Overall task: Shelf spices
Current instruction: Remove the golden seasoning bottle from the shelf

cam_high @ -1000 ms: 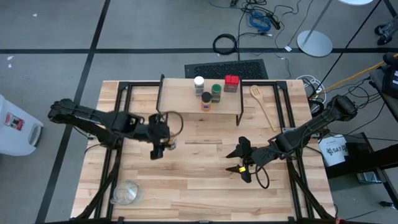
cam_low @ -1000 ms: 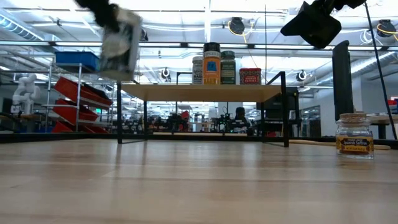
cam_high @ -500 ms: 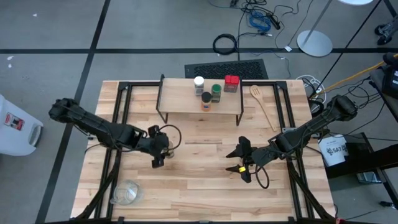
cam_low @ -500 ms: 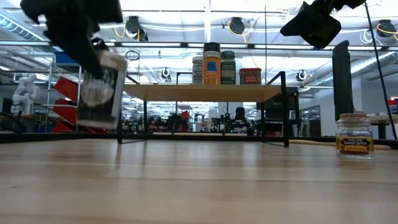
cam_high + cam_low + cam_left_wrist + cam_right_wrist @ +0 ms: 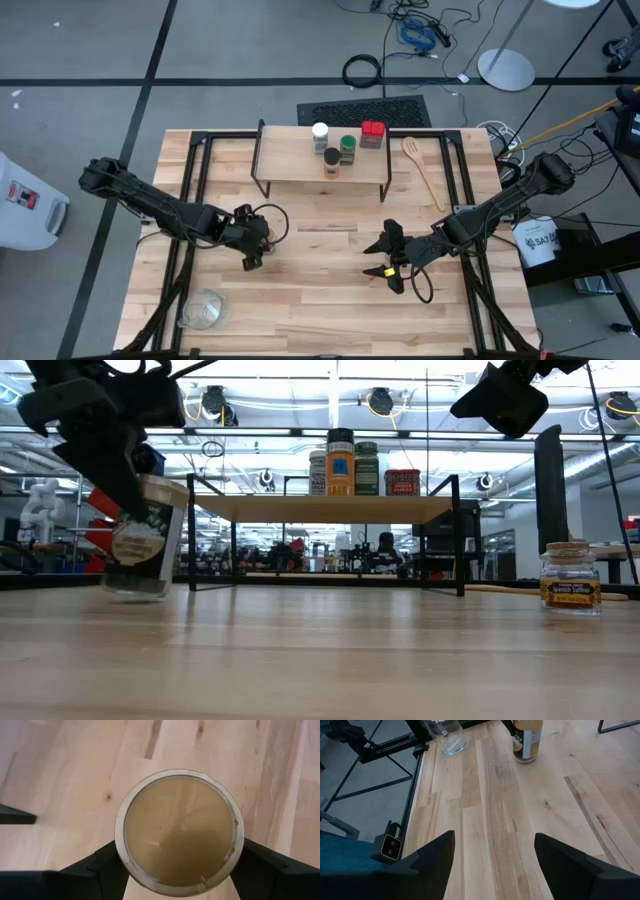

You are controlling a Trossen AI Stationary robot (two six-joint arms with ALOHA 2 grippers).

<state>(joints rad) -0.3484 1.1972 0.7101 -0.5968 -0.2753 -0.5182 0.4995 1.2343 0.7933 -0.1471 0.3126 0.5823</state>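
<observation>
Spices stand in a cluster on the shelf [image 5: 300, 160], toward its right half: a white-lidded jar [image 5: 320, 131], a red square tin [image 5: 373, 133], a green-lidded jar [image 5: 347, 148] and a dark-lidded, orange-labelled jar [image 5: 331, 170] nearest the shelf's front edge. In front of the shelf's left leg, well out on the open counter [image 5: 320, 300], the left gripper [image 5: 252, 240] holds another jar [image 5: 143, 538] from above, its dark fingers [image 5: 107, 865] pressed against both sides of the jar's round tan lid [image 5: 180, 832]. Seen level across the counter, that jar is slightly tilted with its base down at the wood; whether it fully rests there I cannot tell. In front of the shelf's right end, the right gripper [image 5: 388, 255] waits above the counter with its fingers [image 5: 432, 857] spread wide and nothing between them. A cork-topped jar [image 5: 570, 577] stands on the counter to the right of the shelf in the level view. A wooden spoon [image 5: 422, 170] lies just right of the shelf, and a clear glass bowl [image 5: 203, 310] sits well in front of the shelf's left end, near the counter's front edge.
</observation>
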